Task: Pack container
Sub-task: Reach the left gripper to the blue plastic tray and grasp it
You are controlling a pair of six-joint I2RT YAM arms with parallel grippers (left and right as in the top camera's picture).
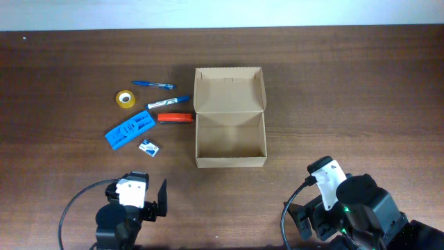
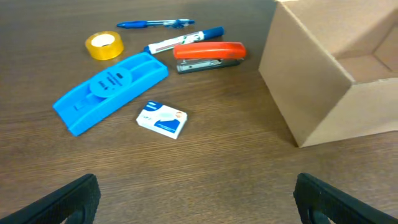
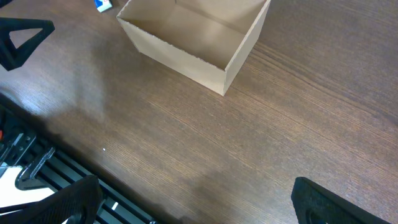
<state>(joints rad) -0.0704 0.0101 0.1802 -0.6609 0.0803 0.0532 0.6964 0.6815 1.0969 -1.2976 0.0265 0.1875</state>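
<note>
Tan cardboard box (image 1: 230, 135), flap lid open, sits empty ahead, between both grippers; packing seems not yet begun. Left gripper (image 2: 198, 202) and right gripper (image 3: 199, 202) gape wide, holding nothing. Next, probably, the left reaches forward to the small white carton (image 2: 161, 119) nearest it.

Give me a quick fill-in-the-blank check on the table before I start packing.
1. The box is open and ____ inside.
2. The stapler beside it is ____ in colour.
3. The tape roll lies on the ____ arm's side of the box.
4. The left fingers and right fingers are ____, holding nothing.
Missing words: empty; red; left; open.
</note>
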